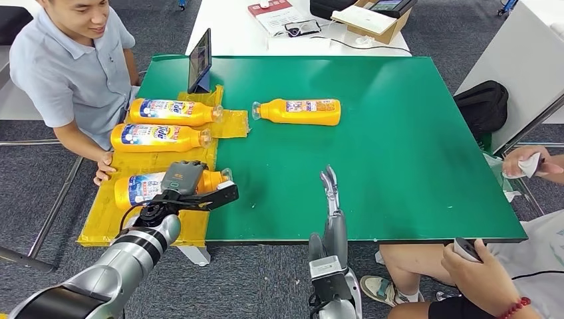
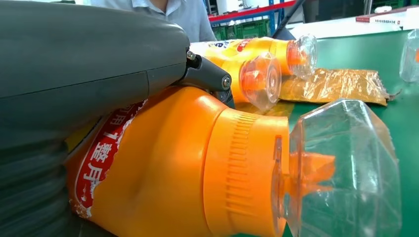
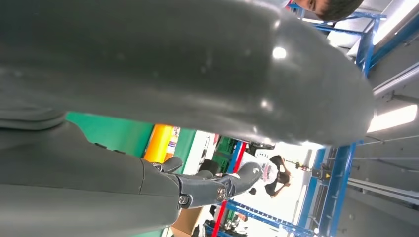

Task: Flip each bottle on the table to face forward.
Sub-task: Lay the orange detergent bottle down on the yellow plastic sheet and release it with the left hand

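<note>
Crowding nearest bottle [image 1: 143, 187], two bottles [image 1: 159, 124], person [image 1: 70, 66]

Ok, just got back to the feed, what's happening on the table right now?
The left robot hand is wrapped over the nearest orange bottle, which lies on its side on the yellow sheet. Two more bottles lie beyond it on the same sheet, and a fourth bottle lies alone on the green table. The right robot hand is empty, fingers out, at the near table edge. A person rests a hand on the sheet.
</note>
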`<state>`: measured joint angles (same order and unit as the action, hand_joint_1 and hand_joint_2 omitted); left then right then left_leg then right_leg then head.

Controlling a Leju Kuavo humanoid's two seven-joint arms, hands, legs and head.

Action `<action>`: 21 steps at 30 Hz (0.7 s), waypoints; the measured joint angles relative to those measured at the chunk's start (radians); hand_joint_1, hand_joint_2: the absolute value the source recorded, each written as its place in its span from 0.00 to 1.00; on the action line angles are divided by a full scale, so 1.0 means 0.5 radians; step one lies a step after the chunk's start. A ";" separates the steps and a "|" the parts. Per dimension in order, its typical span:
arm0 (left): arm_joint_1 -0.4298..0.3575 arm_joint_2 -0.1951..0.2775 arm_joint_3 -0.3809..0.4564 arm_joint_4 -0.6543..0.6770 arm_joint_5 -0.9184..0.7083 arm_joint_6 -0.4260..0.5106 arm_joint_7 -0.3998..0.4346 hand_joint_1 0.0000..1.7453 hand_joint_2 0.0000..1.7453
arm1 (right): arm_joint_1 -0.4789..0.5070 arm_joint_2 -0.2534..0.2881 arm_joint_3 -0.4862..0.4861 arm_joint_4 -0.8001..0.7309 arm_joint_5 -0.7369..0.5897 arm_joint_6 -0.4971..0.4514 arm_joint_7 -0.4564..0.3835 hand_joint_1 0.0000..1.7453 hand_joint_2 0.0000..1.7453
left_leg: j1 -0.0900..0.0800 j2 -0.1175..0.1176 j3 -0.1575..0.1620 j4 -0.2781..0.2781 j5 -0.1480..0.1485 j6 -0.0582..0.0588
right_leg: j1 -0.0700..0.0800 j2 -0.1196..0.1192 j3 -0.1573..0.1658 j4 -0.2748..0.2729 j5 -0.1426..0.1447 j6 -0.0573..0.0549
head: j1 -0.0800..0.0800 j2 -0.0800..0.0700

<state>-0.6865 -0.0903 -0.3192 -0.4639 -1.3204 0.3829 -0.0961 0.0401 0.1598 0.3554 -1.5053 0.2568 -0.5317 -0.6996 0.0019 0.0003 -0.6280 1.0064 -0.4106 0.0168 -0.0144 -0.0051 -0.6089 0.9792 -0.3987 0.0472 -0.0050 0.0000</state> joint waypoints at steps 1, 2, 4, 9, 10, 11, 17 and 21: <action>-0.004 -0.003 0.001 0.006 0.010 -0.034 -0.003 0.03 1.00 | 0.000 -0.006 0.006 0.000 0.002 -0.009 0.000 0.00 0.00 | 0.000 0.000 0.000 0.000 0.000 0.000 | 0.000 0.000 0.000 0.000 0.000 0.000 | 0.000 0.000; -0.011 -0.008 0.003 0.012 0.029 -0.084 -0.014 0.00 1.00 | 0.000 -0.013 0.012 0.000 0.000 -0.017 0.000 0.00 0.00 | 0.000 -0.001 0.000 0.000 0.000 0.000 | 0.000 -0.001 0.000 0.000 0.000 0.000 | 0.000 0.000; -0.028 -0.020 0.012 0.022 0.094 -0.209 -0.060 0.00 1.00 | 0.000 -0.026 0.016 0.000 -0.006 -0.025 0.000 0.00 0.00 | 0.000 -0.003 0.000 0.000 0.000 0.000 | 0.000 -0.001 0.001 0.000 0.000 0.000 | 0.000 0.000; -0.056 -0.064 0.127 0.035 0.522 -0.653 -0.383 0.00 1.00 | -0.035 -0.073 0.044 0.022 0.088 -0.163 0.000 0.00 0.00 | -0.001 -0.004 0.000 0.000 0.000 0.001 | -0.001 -0.002 0.003 0.000 0.000 0.000 | 0.000 0.000; -0.064 -0.076 0.164 0.035 0.625 -0.744 -0.447 0.00 1.00 | -0.057 -0.083 0.059 0.036 0.084 -0.178 0.000 0.00 0.00 | -0.001 -0.004 0.000 0.000 0.001 0.001 | -0.001 -0.002 0.003 0.000 0.000 0.000 | 0.000 0.000; -0.072 -0.087 0.201 0.036 0.719 -0.826 -0.495 0.00 1.00 | -0.082 -0.092 0.076 0.054 0.082 -0.191 0.000 0.00 0.00 | -0.001 -0.004 0.001 0.000 0.001 0.001 | -0.001 -0.002 0.003 0.000 0.001 0.001 | 0.000 0.000; -0.095 -0.117 0.293 0.038 1.019 -1.110 -0.623 0.00 1.00 | -0.182 -0.142 0.184 0.130 0.304 -0.309 0.000 0.00 0.00 | 0.000 -0.004 0.001 0.000 0.002 0.001 | 0.000 -0.002 0.003 0.000 0.001 0.001 | -0.001 0.000; -0.096 -0.118 0.290 0.038 1.061 -1.155 -0.682 0.00 1.00 | -0.205 -0.159 0.204 0.141 0.274 -0.320 0.000 0.00 0.00 | 0.000 -0.004 0.001 0.000 0.002 0.001 | 0.000 -0.001 0.003 0.001 0.001 0.001 | -0.001 0.000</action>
<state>-0.7344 -0.1493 -0.1742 -0.4448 -0.7898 -0.1949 -0.4372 -0.0625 0.0804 0.4572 -1.4347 0.3937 -0.6919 -0.6996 0.0018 -0.0015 -0.6275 1.0064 -0.4098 0.0171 -0.0145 -0.0058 -0.6076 0.9794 -0.3984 0.0475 -0.0052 0.0000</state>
